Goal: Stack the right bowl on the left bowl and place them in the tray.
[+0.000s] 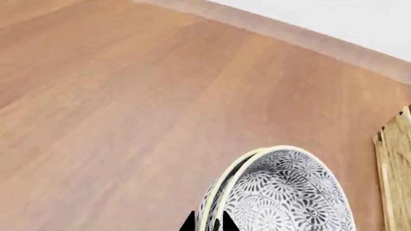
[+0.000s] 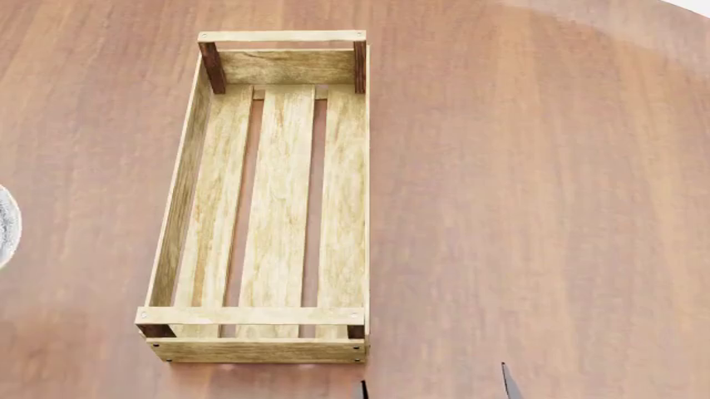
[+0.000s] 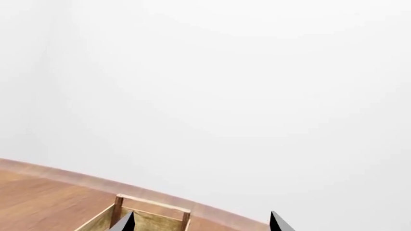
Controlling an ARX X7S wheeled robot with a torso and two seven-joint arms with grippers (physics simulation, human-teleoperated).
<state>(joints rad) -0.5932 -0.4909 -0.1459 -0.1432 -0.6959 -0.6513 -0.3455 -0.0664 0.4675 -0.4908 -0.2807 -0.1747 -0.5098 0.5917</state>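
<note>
Two bowls with a black-and-white flower pattern are nested one in the other [image 1: 289,192]. My left gripper [image 1: 207,224] is shut on their doubled rim, one dark fingertip on each side. In the head view only a sliver of a bowl [image 2: 5,224] shows at the left edge, left of the tray, and the left gripper is out of view there. The tray [image 2: 178,216], a long light-wood crate with three floor slats, lies empty at mid-table. Its edge shows in the left wrist view [image 1: 395,168], apart from the bowls. My right gripper [image 2: 434,386] is open and empty by the tray's near right corner.
The brown wooden table [image 2: 533,183] stretches around the tray. Its far edge and a white wall show in the right wrist view past the tray's far end [image 3: 151,214], between my open right fingertips [image 3: 125,224].
</note>
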